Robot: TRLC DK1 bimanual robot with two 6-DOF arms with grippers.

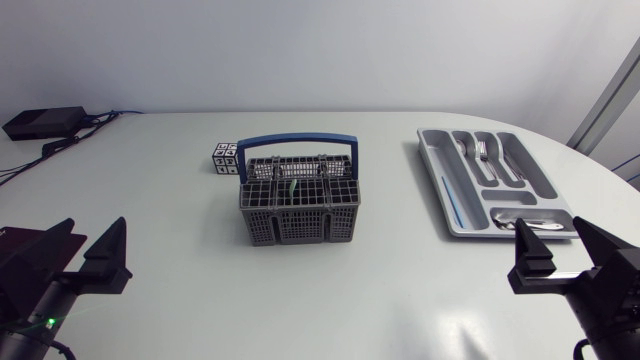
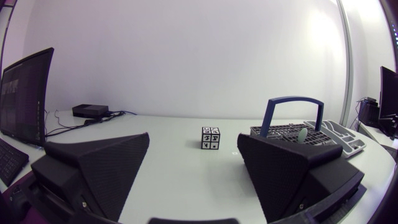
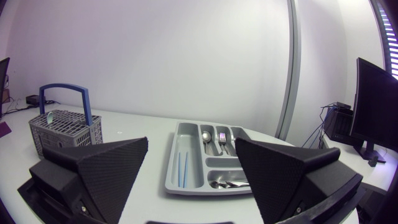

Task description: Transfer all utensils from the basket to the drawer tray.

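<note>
**One green utensil showing in the basket, both grippers wide and empty**

Your matte black left gripper (image 1: pixel 72 262) sits at the near left of the table, released, with nothing between its spread fingers. Ahead of it, toward the middle, stands a small white cube with black marker patterns (image 1: pixel 225 158). The cube is just beside the far left corner of the grey plastic mesh basket with the blue hoop handle (image 1: pixel 300 226).

In the basket you can make out one pale green utensil (image 1: pixel 292 188) standing up in a middle compartment. You cannot tell whether anything lies lower in the cells.

Well apart to the right lies the grey moulded drawer tray (image 1: pixel 430 160). It already holds metal cutlery (image 1: pixel 487 152) and a pair of thin blue sticks (image 1: pixel 449 200). Your matte black right gripper (image 1: pixel 570 262) rests near the tray's near end, likewise released and empty.

Mind the hoop handle: it arches over the cells, so a straight descent could strike it. The broad fingers may jam in the narrow mesh or drag the light basket along. A slim utensil can also slip from the grip when lifted.
</note>
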